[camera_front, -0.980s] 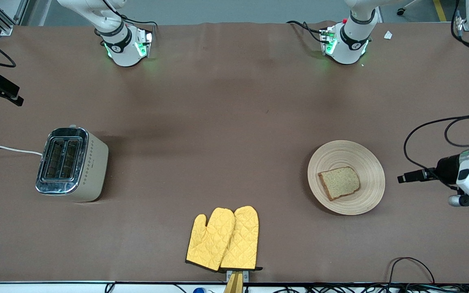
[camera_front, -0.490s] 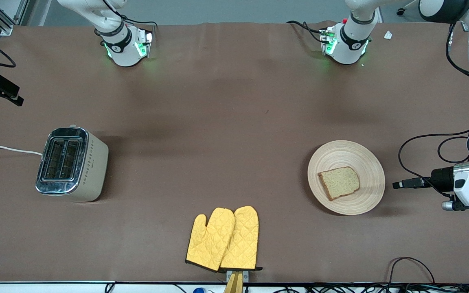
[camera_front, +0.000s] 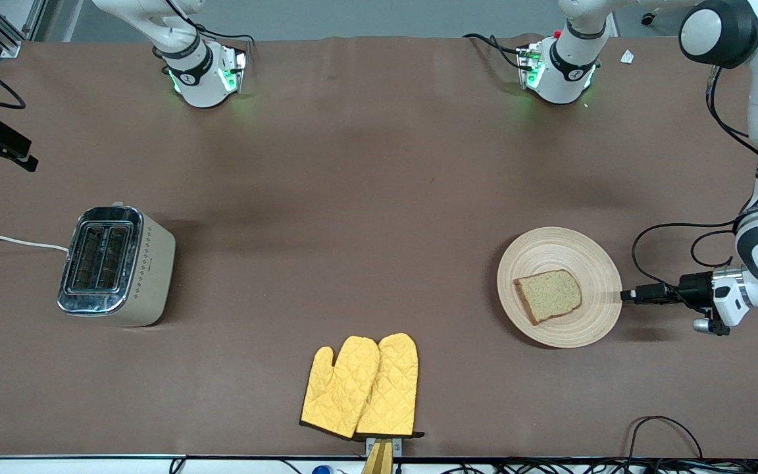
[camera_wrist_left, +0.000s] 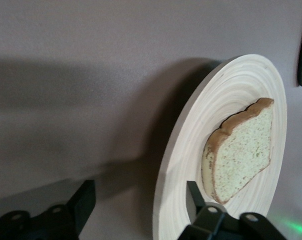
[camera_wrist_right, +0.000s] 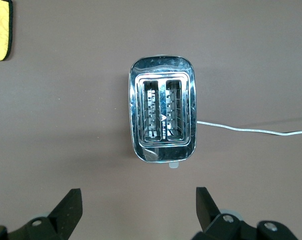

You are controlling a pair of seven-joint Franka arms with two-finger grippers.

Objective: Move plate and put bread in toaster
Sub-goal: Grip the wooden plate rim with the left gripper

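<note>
The light wooden plate (camera_front: 550, 250) lies toward the left arm's end of the table with the bread (camera_front: 549, 295) flat on it. My left gripper (camera_front: 626, 295) is open and level with the plate's rim at the rim's edge. In the left wrist view the plate's rim (camera_wrist_left: 163, 200) sits between the jaws of my left gripper (camera_wrist_left: 138, 200), one finger over the plate near the bread (camera_wrist_left: 238, 150). The cream and chrome toaster (camera_front: 116, 265) stands toward the right arm's end. My right gripper (camera_wrist_right: 136, 205) is open and empty, high over the toaster (camera_wrist_right: 163, 116). It shows at the left edge of the front view.
A pair of yellow oven mitts (camera_front: 360, 386) lies nearest the front camera at mid-table. The toaster's white cord (camera_front: 10, 241) runs off the right arm's end of the table. Cables (camera_front: 662, 428) lie along the table edge nearest the front camera.
My left gripper has moved in toward the plate and its fingers now reach the rim. The plate, bread and toaster have not moved.
</note>
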